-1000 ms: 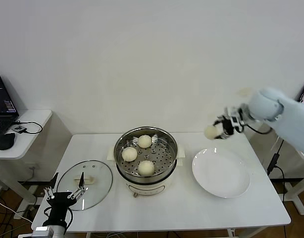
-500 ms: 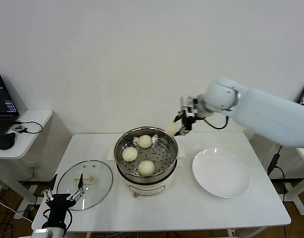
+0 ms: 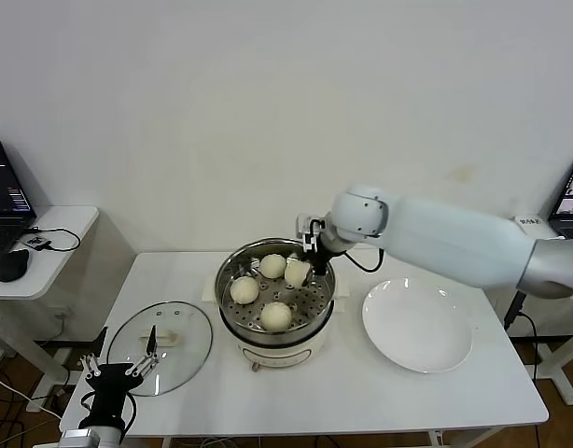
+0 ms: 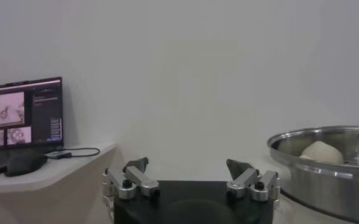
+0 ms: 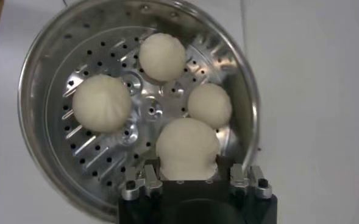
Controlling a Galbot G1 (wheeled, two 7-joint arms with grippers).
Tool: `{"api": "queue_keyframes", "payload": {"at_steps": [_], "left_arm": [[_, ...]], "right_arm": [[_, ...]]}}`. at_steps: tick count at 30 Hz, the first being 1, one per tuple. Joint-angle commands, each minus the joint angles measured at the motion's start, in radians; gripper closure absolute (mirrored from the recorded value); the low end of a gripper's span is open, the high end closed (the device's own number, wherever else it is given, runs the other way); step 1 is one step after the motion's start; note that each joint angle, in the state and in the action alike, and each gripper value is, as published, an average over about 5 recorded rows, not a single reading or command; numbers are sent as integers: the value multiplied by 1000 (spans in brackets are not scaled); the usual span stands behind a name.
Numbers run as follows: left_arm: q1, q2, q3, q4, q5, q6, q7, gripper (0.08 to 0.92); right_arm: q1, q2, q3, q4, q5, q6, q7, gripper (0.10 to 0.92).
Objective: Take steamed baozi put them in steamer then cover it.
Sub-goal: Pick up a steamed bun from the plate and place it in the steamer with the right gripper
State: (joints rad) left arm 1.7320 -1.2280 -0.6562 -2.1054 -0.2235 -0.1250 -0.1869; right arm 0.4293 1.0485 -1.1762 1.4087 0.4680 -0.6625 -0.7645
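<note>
The steamer (image 3: pixel 326 291) is a shiny steel pot on a cream base at the table's middle. Three baozi lie on its perforated tray (image 5: pixel 100 152): one at the back (image 3: pixel 272 266), one on the left (image 3: pixel 244 289), one at the front (image 3: pixel 275 316). My right gripper (image 3: pixel 300 271) is over the pot's back right part, shut on a fourth baozi (image 5: pixel 188 147), held just above the tray. My left gripper (image 3: pixel 120 370) is open and empty, high over the table's front left corner, and its fingers (image 4: pixel 248 177) show apart in the left wrist view.
The glass lid (image 3: pixel 160 346) with its cream handle lies flat on the table left of the steamer. An empty white plate (image 3: pixel 417 326) sits right of it. A side desk with a laptop (image 3: pixel 5 196) stands at the far left.
My right arm swung left from beyond the plate, carrying the baozi over the steamer's rim and down into the pot. The left arm has not moved.
</note>
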Motion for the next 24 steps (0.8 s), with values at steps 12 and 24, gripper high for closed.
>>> {"api": "queue_keyframes", "payload": {"at_steps": [12, 24], "left_arm": [[-5, 3, -1, 11, -4, 0, 1, 177], [-5, 5, -2, 9, -3, 3, 0, 177]], "right_arm": [[-62, 42, -4, -44, -59, -34, 16, 429], [14, -110, 96, 122, 29, -49, 62, 211]]}}
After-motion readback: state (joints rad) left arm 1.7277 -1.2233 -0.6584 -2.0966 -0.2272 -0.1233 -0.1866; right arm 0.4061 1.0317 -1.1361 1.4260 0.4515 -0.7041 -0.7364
